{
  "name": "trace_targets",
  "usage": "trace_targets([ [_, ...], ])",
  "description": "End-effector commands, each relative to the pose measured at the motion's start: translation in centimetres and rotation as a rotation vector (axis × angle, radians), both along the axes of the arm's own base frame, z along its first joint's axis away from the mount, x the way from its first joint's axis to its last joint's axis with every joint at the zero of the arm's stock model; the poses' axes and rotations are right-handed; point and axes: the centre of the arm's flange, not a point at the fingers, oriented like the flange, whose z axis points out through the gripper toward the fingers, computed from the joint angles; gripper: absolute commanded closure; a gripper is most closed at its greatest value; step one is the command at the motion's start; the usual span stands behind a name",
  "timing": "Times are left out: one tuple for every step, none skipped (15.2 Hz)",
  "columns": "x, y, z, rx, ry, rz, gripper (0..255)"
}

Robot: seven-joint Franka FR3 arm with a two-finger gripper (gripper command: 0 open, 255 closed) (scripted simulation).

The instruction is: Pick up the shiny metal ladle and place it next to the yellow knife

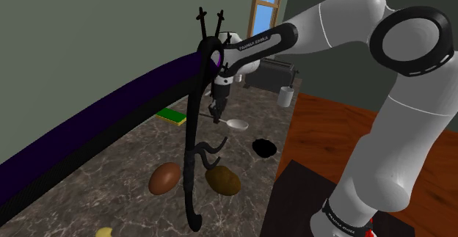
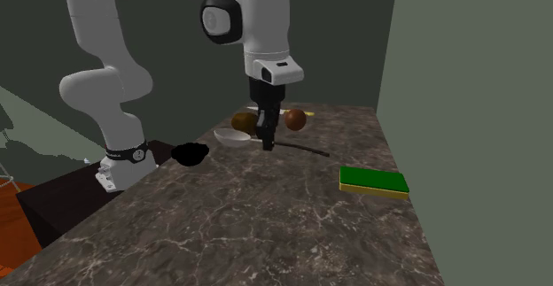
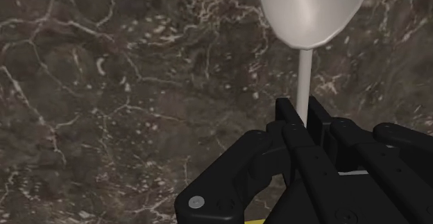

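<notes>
The pale, shiny ladle (image 3: 309, 7) lies with its thin handle running back between my fingers. My black gripper (image 3: 303, 115) is shut on that handle just behind the bowl. In the shoulder view the gripper (image 1: 216, 114) points down at the marble counter, with the ladle's bowl (image 1: 238, 124) beside it, at or just over the surface. The second exterior view shows the gripper (image 2: 267, 138) upright and the bowl (image 2: 234, 136) to its left. A small yellow piece (image 1: 104, 232), probably the knife, sits at the near end of the counter, far from the gripper.
A tall black branched object (image 1: 194, 147) stands between the camera and the gripper. A brown egg-shaped thing (image 1: 164, 177) and a potato (image 1: 222, 180) lie near it. A black lump (image 1: 264, 147) sits by the counter edge, and a green and yellow pad (image 2: 373, 181) near the wall.
</notes>
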Motion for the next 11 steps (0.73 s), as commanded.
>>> trace_targets([
  [0.0, -0.1, 1.0, 0.0, 0.0, 0.0, 255],
  [0.0, -0.1, 1.6, 0.0, 0.0, 0.0, 255],
  [0.0, -0.1, 2.1, 0.0, 0.0, 0.0, 255],
  [0.0, -0.1, 2.6, 0.0, 0.0, 0.0, 255],
  [0.0, -0.1, 3.2, 0.0, 0.0, 0.0, 255],
  [0.0, -0.1, 3.7, 0.0, 0.0, 0.0, 255],
  [0.0, -0.1, 4.2, 0.0, 0.0, 0.0, 255],
  [0.0, -0.1, 4.6, 0.0, 0.0, 0.0, 255],
  [0.0, 1.2, 4.7, 0.0, 0.0, 0.0, 255],
  [-0.1, 2.6, 4.7, 0.0, 0.0, 0.0, 255],
  [-0.1, 3.9, 4.7, 0.0, 0.0, 0.0, 255],
])
